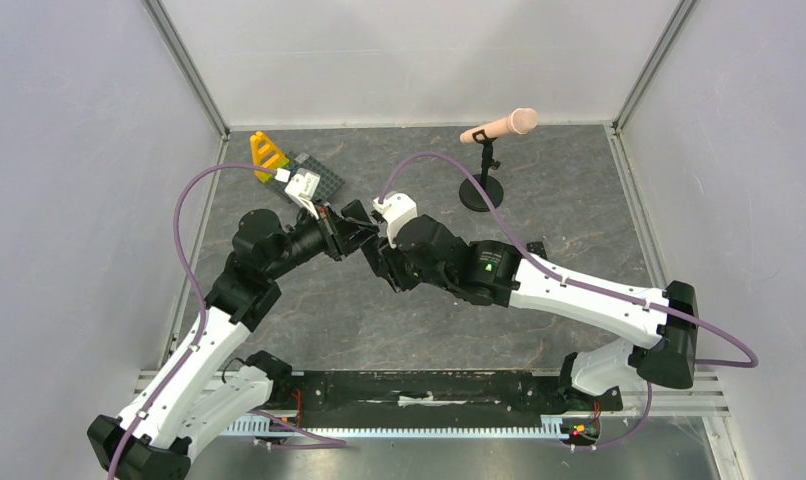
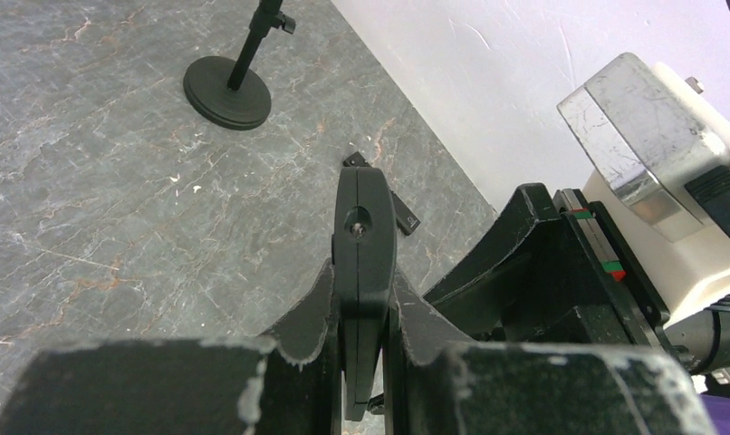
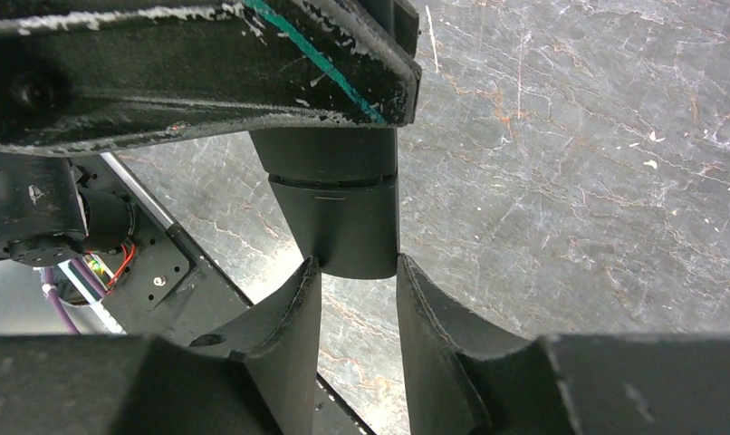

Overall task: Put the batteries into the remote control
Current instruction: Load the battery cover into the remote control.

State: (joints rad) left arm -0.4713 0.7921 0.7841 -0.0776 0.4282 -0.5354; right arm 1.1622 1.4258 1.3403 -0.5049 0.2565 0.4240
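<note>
Left gripper [image 2: 363,279] clamped on remote control [image 2: 365,217] (edge-on); right gripper [image 3: 356,270], half-open, brackets its end; grip unclear.

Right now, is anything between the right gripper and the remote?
Nothing visible. The remote, clamped by the left gripper, has its end right at the tips of the right gripper; whether they touch it is unclear.
</note>
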